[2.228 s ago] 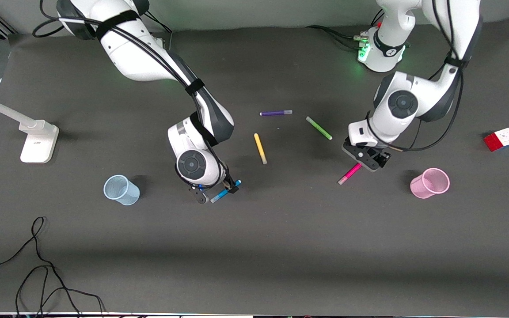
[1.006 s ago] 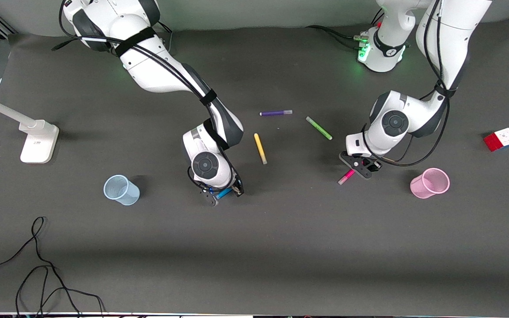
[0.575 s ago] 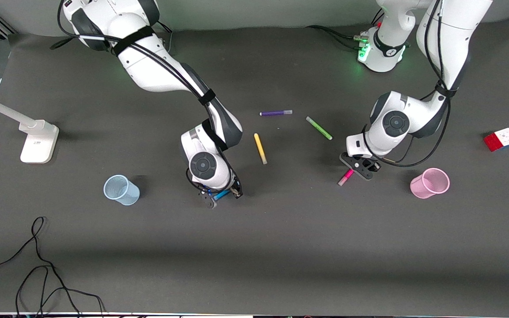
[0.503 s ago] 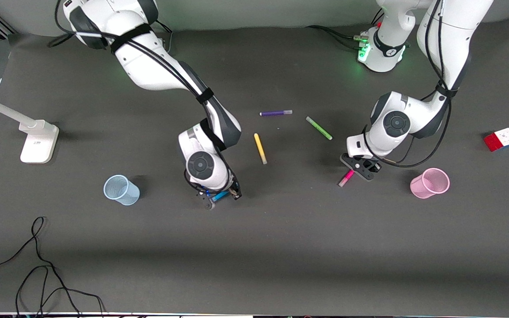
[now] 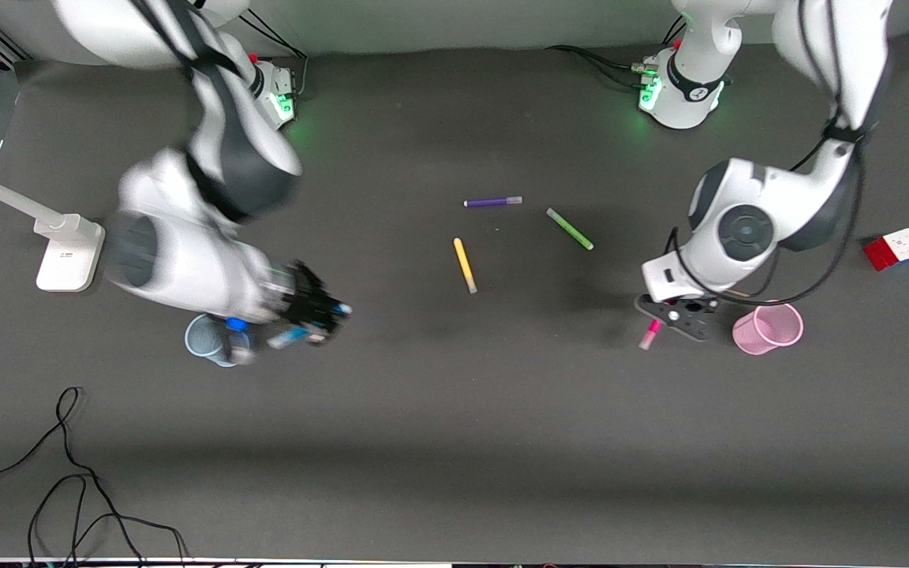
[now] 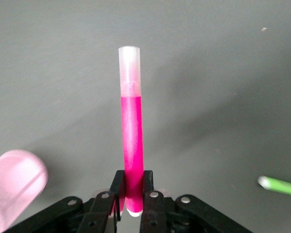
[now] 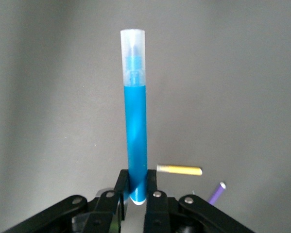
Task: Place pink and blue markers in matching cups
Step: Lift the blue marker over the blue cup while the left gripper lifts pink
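**A:** Where is the right gripper (image 5: 314, 309) sitting?

**B:** It is hanging in the air just beside the blue cup (image 5: 206, 338), toward the right arm's end of the table. Its fingers are clamping the blue marker (image 7: 136, 141) by its bottom end, and the greyish cap is pointing away from the wrist.

**A:** And the left gripper (image 5: 679, 322)?

**B:** It is hovering over the table just beside the pink cup (image 5: 770, 329), which is standing upright toward the left arm's end. Its fingers are pinching the pink marker (image 6: 132, 141) at the bottom end, with the pale cap sticking out ahead.

**A:** Is either marker lying in a cup?

**B:** No, both are being held above the grey table (image 5: 502, 410).

**A:** What else is lying around?

**B:** A purple marker (image 5: 492, 202), a green marker (image 5: 570, 229) and a yellow marker (image 5: 465, 265) are lying apart near the middle of the table. A colored cube (image 5: 895, 248) is sitting toward the left arm's end.
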Controlling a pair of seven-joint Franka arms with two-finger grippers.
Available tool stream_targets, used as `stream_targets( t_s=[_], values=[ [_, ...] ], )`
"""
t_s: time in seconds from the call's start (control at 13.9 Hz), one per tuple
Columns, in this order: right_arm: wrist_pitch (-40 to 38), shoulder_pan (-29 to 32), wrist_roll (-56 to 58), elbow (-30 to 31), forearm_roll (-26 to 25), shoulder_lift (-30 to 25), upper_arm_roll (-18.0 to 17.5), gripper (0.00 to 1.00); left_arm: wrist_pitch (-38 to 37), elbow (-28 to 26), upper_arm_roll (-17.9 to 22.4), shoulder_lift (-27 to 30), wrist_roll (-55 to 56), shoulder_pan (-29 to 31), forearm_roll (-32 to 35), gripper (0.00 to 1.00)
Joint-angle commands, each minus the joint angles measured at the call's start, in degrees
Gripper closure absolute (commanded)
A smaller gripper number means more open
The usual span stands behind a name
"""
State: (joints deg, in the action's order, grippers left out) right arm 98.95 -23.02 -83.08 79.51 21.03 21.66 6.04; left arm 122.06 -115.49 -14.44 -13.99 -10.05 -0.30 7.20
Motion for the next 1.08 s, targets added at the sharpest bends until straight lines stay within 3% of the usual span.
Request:
stream_targets(
  t_s=[0.0,0.22,0.36,0.65,1.01],
  values=[
    [-8.6,5.7,4.8,2.8,5.5,-7.5,-0.3,1.0,-13.0,9.6,0.6,1.4,1.0,3.3,-2.1,0.98],
    [-20.9,13.1,18.0,3.4,10.9,-9.4,0.1,1.0,-21.7,17.0,0.6,2.0,1.0,9.4,-4.1,0.98],
    [-25.6,15.4,26.9,4.1,11.8,-8.5,0.8,1.0,-22.9,19.0,1.0,2.1,1.2,13.0,-4.0,0.98],
    [-26.4,19.8,41.3,7.2,11.8,-5.1,1.3,1.0,-23.8,19.3,1.0,1.9,-0.1,19.2,-3.1,1.0],
    [-25.8,23.7,50.8,7.2,13.7,3.5,1.4,1.0,-30.4,20.9,0.9,0.3,0.2,18.8,-0.1,1.0]
  ],
)
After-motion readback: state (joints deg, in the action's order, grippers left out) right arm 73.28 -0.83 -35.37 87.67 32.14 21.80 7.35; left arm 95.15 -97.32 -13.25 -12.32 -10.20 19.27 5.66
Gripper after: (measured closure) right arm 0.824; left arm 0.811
